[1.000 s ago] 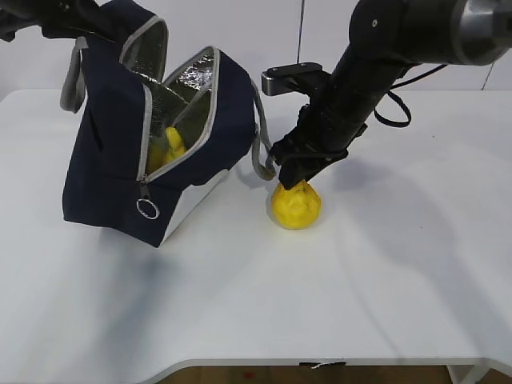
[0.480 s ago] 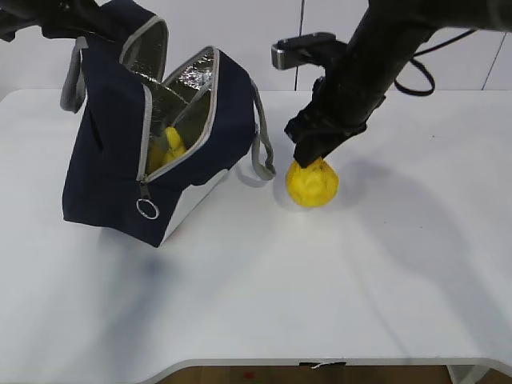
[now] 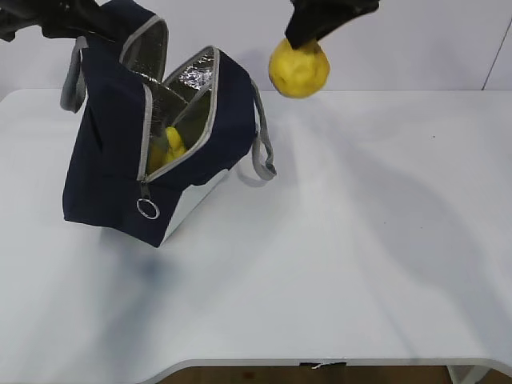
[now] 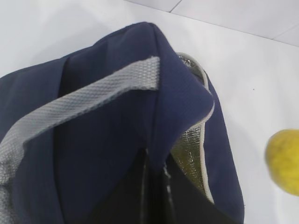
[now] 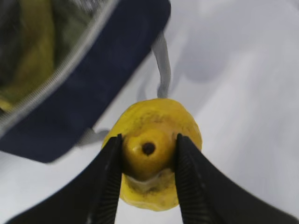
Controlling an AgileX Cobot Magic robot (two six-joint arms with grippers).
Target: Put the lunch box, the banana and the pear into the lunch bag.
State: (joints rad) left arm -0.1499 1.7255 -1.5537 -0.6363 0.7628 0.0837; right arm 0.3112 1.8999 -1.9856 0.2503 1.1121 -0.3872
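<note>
Gripping bumpy yellow pear (image 3: 298, 69) by neck, right tool (image 5: 148, 154) hoists it clear of counter (image 3: 360, 240); left tool, clamped shut on fabric, props navy-blue fabric lunch bag (image 3: 112, 168) open for drop.

The claw (image 5: 148, 175) pinches the pear (image 5: 154, 140) beside the lunch bag (image 5: 93, 79).

We see bright, even light on the white table (image 3: 360, 264), with soft grey shadows falling toward five o'clock. Our right wrist view is blurred at eleven o'clock; the silver lining (image 3: 192, 80) glints.
</note>
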